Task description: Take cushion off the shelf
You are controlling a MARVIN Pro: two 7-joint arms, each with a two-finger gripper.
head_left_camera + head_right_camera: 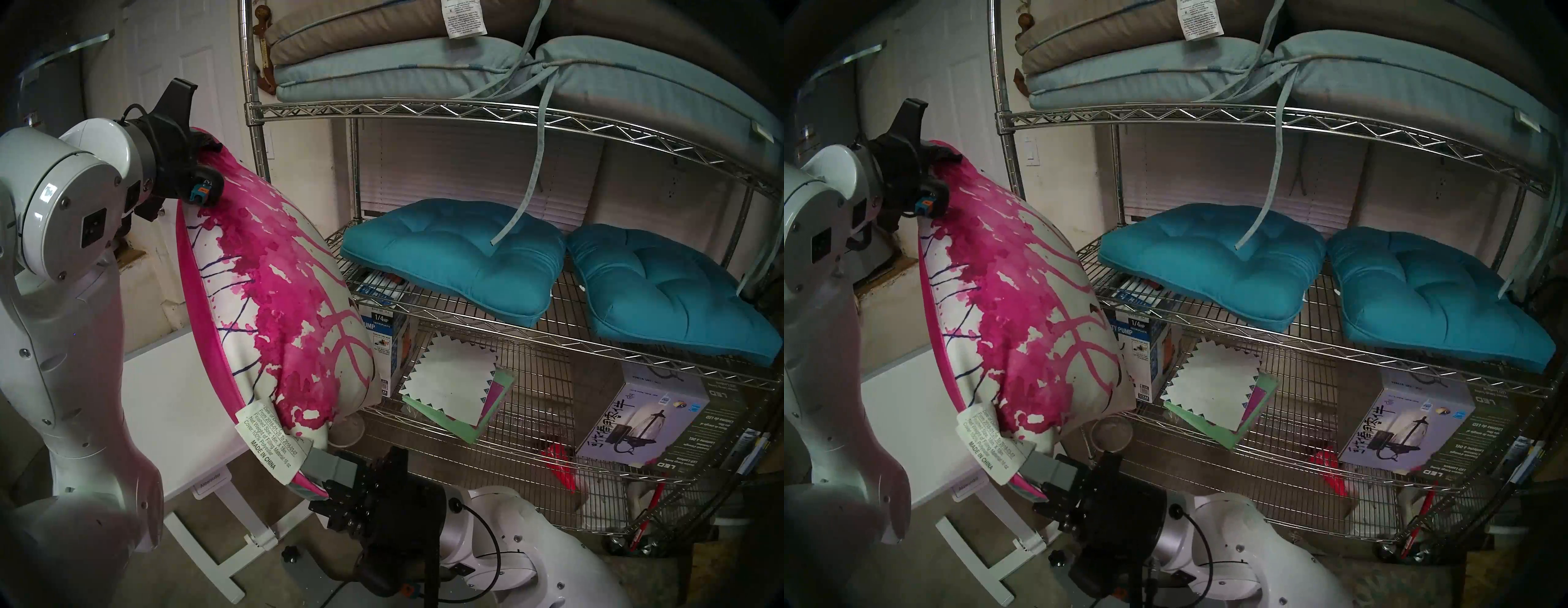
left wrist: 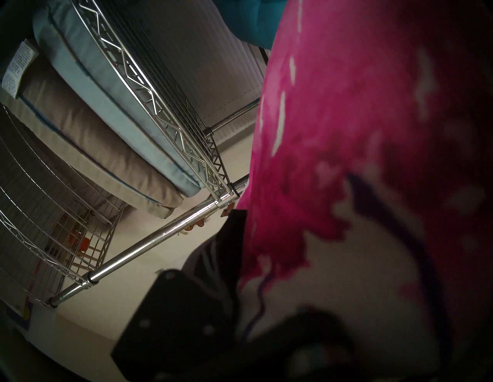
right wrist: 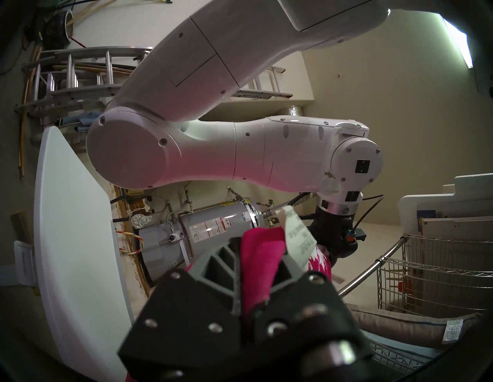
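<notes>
Two grippers hold one cushion (image 1: 271, 305) in the air, clear of the shelf (image 1: 509, 116), which is the largest thing in view and fills the right side with its chrome wire tiers and zigzag edges. Its near left post (image 1: 254, 127) stands just beside the cushion's upper edge, and the cushion's right bulge overlaps the left end of the middle tier in the head view; I cannot tell whether they touch. On that tier lie two teal seat pads (image 1: 458, 254), with bare wire grid open in front of them. Pale blue-grey long pads (image 1: 403, 68) are stacked on the tier above, one tie hanging down. Left of the shelf, a white table (image 1: 169, 403) sits low behind the cushion with its top bare. The cushion hangs tilted, white-and-magenta face toward the shelf, magenta back toward the table. At its top corner the left gripper (image 1: 203, 170) is clamped tight on the fabric. At the bottom corner the right gripper (image 1: 322, 471) is pinched shut on the magenta edge, beside the long white label (image 1: 267, 441).
</notes>
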